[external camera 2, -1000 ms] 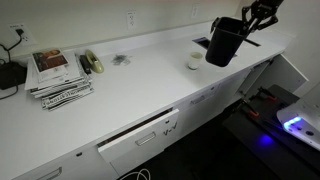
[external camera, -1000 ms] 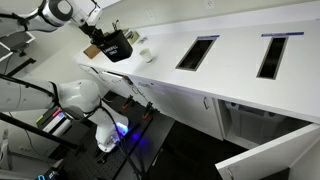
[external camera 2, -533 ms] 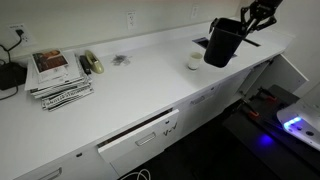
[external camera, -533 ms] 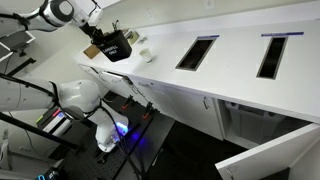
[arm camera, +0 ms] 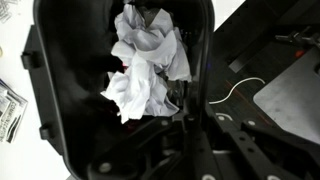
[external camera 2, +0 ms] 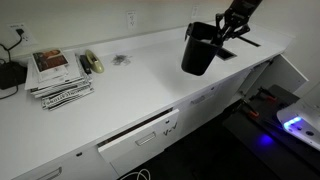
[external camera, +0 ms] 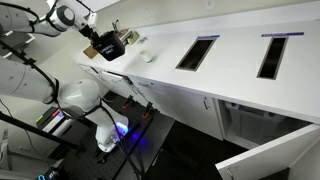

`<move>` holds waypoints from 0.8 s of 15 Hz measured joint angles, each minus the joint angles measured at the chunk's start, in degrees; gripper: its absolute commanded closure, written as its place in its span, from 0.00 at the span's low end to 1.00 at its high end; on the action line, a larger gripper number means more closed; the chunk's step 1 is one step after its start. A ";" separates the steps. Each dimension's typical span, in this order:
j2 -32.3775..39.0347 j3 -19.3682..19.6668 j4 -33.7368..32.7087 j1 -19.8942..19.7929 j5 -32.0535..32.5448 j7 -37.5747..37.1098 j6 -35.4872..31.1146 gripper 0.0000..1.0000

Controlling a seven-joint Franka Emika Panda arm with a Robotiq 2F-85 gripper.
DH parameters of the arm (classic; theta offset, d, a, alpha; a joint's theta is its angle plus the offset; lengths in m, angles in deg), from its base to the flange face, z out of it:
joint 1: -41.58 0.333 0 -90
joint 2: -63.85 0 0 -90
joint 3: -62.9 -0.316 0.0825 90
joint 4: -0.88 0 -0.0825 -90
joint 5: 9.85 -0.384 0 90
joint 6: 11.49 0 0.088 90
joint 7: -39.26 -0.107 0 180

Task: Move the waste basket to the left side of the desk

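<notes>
The black waste basket point(external camera 2: 200, 50) hangs in the air above the white desk point(external camera 2: 130, 95), held by its rim. It also shows in an exterior view point(external camera: 109, 47). My gripper point(external camera 2: 226, 27) is shut on the basket's rim and comes in from the upper right. In the wrist view the basket point(arm camera: 60, 110) fills the frame and holds crumpled white paper point(arm camera: 145, 60). My gripper point(arm camera: 188, 95) clamps the basket's right wall.
A stack of magazines point(external camera 2: 58, 75) lies at the desk's left end, with a black device point(external camera 2: 12, 75) beside it. A small white cup point(external camera 2: 194, 60) stands behind the basket. Two rectangular openings point(external camera: 197, 52) are cut in the counter. A drawer point(external camera 2: 140, 135) stands slightly open.
The gripper has carried the waste basket leftward along the desk in the view with the magazines. The basket now covers the white cup in that view.
</notes>
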 measured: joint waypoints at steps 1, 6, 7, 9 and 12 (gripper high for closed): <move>2.67 -1.26 -1.86 -0.01 0.74 0.00 -0.89 0.98; 15.68 -4.64 -12.92 -0.36 2.67 1.15 -1.65 0.98; 18.12 -4.96 -15.19 -0.72 2.68 2.09 -1.65 0.98; 22.72 -5.39 -19.47 -1.58 2.88 4.27 -1.66 0.98; 28.24 -6.38 -24.43 -3.19 3.12 6.81 -1.72 0.91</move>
